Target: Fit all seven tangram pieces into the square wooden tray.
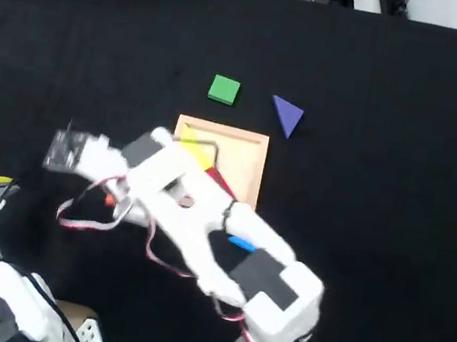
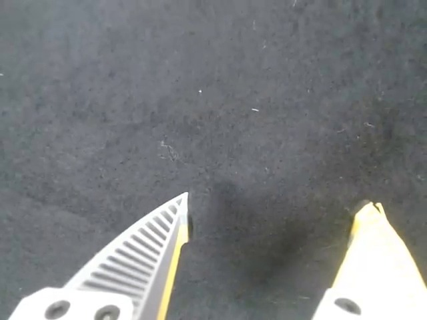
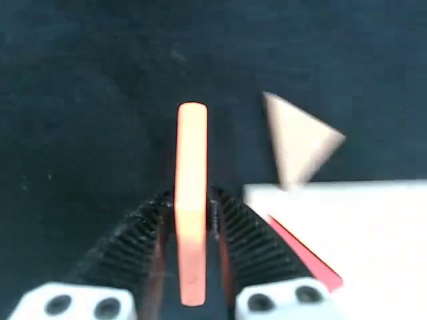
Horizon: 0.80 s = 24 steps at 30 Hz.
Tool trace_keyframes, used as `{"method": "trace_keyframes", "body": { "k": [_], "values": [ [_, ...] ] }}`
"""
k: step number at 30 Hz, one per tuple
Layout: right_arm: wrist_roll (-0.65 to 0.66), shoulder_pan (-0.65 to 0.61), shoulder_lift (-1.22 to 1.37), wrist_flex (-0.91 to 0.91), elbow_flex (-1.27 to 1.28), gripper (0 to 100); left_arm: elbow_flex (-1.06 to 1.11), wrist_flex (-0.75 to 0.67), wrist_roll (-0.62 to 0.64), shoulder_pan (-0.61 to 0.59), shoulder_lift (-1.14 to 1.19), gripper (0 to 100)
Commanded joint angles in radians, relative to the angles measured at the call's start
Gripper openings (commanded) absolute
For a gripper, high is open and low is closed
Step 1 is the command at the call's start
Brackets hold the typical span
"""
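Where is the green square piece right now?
In the high view the green square lies on the black table just beyond the wooden tray, with the purple triangle to its right.

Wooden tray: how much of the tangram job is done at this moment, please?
Done: a yellow piece and a red piece lie in the wooden tray. In hand: the right gripper pinches an orange piece on edge. To do: the green square, purple triangle and a pale triangle lie outside on the cloth.
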Motion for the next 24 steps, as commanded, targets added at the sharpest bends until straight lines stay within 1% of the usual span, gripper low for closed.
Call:
{"method": "trace_keyframes", "body": {
  "k": [1, 4, 6, 8, 11, 15, 18, 21, 24],
  "values": [
    [0.005, 0.092, -0.127, 0.127, -0.156, 1.1, -0.027, 0.0, 0.04, 0.036, -0.026, 37],
    [0.003, 0.158, -0.168, 0.206, -0.226, 1.1, -0.061, 0.021, 0.066, 0.088, -0.026, 37],
    [0.003, 0.21, -0.188, 0.245, -0.262, 1.1, -0.107, 0.054, 0.087, 0.143, -0.026, 37],
    [-0.02, 0.264, -0.206, 0.267, -0.286, 1.1, -0.165, 0.078, 0.092, 0.239, -0.026, 37],
    [-0.129, 0.334, -0.214, 0.275, -0.305, 1.1, -0.239, 0.066, 0.092, 0.447, -0.018, 37],
    [-0.298, 0.388, -0.2, 0.252, -0.24, 1.1, -0.254, -0.044, 0.084, 0.728, -0.015, 37],
    [-0.37, 0.4, -0.202, 0.181, -0.111, 1.1, -0.191, -0.167, 0.069, 0.881, -0.005, 37],
    [-0.44, 0.427, -0.2, 0.049, 0.019, 1.1, -0.108, -0.267, 0.114, 0.967, 0.012, 37],
    [-0.494, 0.47, -0.196, -0.08, 0.124, 1.1, -0.021, -0.407, 0.216, 0.952, 0.032, 37]
  ]
}}
